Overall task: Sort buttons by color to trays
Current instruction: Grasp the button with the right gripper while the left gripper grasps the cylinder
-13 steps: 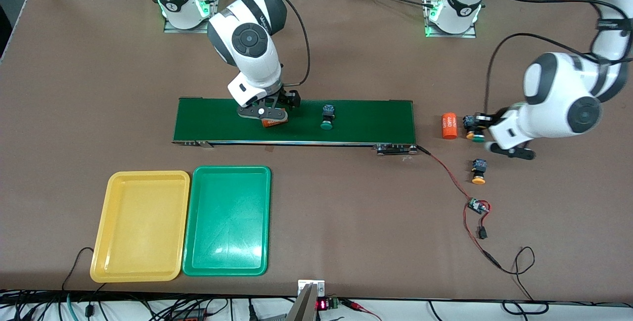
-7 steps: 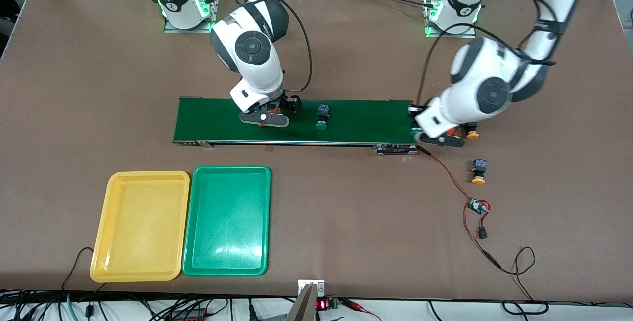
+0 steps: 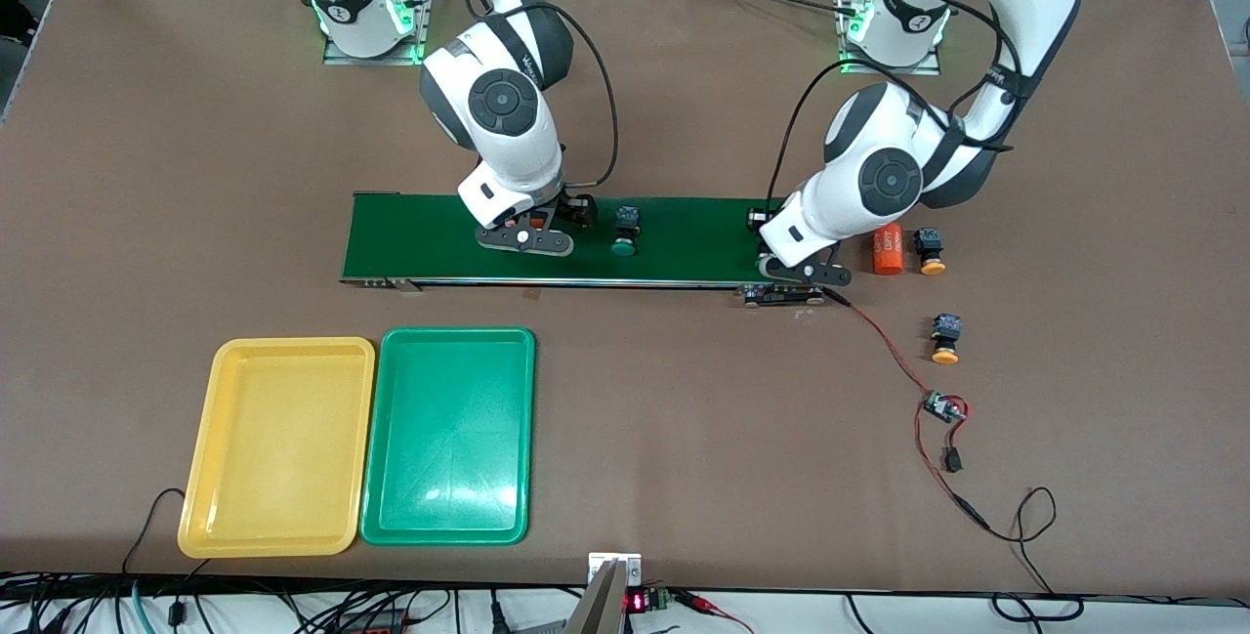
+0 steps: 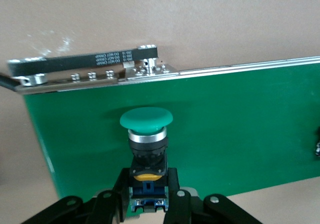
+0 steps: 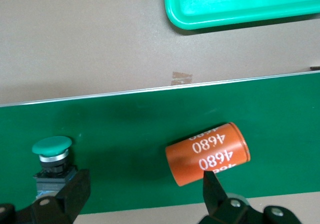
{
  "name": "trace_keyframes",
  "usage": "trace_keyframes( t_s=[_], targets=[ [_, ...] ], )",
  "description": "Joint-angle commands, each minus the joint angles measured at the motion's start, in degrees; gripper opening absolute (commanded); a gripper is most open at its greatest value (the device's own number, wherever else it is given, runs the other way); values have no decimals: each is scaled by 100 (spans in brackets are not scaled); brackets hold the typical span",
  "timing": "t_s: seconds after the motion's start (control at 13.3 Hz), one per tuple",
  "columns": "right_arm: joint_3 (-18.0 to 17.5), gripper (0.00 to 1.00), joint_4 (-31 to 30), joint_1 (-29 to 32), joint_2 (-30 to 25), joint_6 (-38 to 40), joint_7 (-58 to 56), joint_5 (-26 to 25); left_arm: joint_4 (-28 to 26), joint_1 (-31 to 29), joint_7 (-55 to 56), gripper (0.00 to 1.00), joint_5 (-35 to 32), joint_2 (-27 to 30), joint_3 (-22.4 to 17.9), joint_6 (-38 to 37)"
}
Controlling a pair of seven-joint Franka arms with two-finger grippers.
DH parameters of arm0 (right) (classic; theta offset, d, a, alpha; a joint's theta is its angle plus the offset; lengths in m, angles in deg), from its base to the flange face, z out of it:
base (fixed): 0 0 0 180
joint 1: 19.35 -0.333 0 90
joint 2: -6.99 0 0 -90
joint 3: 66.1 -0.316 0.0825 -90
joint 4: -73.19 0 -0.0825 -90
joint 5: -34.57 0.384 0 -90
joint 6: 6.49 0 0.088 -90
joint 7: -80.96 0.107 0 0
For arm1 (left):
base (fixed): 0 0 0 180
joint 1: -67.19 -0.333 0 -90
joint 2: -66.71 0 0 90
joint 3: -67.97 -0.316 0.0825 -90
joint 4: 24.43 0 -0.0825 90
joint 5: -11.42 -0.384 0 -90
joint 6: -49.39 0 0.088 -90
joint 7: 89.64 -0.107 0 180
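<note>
My left gripper (image 4: 148,184) is shut on the black-and-blue body of a green-capped button (image 4: 146,120) and holds it over the dark-green conveyor belt's (image 3: 698,235) end by the left arm; in the front view that gripper (image 3: 801,268) hides the button. My right gripper (image 5: 145,179) is open over the belt, between a second green-capped button (image 5: 51,147) and an orange 4680 cylinder (image 5: 207,153) lying on the belt. That button (image 3: 624,232) also shows in the front view. Two yellow-capped buttons (image 3: 930,251) (image 3: 944,338) lie on the table off the belt's end. The yellow tray (image 3: 278,446) and green tray (image 3: 449,434) sit empty, nearer the camera.
A second orange 4680 cylinder (image 3: 886,249) lies on the table between the belt's end and a yellow-capped button. A red-and-black wire with a small circuit board (image 3: 942,407) runs from the belt's motor end toward the camera. The robot bases stand at the table's back edge.
My left arm swung from the table beside the loose buttons to over the belt's end, carrying the green-capped button. The green button on the belt drifted toward the right arm's end.
</note>
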State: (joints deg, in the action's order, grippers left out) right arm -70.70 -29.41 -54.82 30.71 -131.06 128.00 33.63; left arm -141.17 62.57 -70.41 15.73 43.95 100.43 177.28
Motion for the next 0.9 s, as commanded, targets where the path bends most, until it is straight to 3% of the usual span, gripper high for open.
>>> trace_keyframes(
  t_s=[0.0,0.08,0.38,0.6,0.83],
  targets=[
    [38,100,109,-92,54,12,148,-74,-59,41,20,91,96,26,-21,158],
    [38,100,118,-127,54,12,157,-56,-59,23,11,100,96,96,-21,97],
    [38,100,118,-232,176,-199,517,-21,2,-134,11,100,105,833,-213,-333],
    [38,100,127,-382,343,-314,526,-21,37,-223,-164,100,17,1090,-1003,-851],
    [12,100,144,-417,440,-331,526,-3,-24,-223,-1110,100,-70,1020,-1759,-993]
  ],
)
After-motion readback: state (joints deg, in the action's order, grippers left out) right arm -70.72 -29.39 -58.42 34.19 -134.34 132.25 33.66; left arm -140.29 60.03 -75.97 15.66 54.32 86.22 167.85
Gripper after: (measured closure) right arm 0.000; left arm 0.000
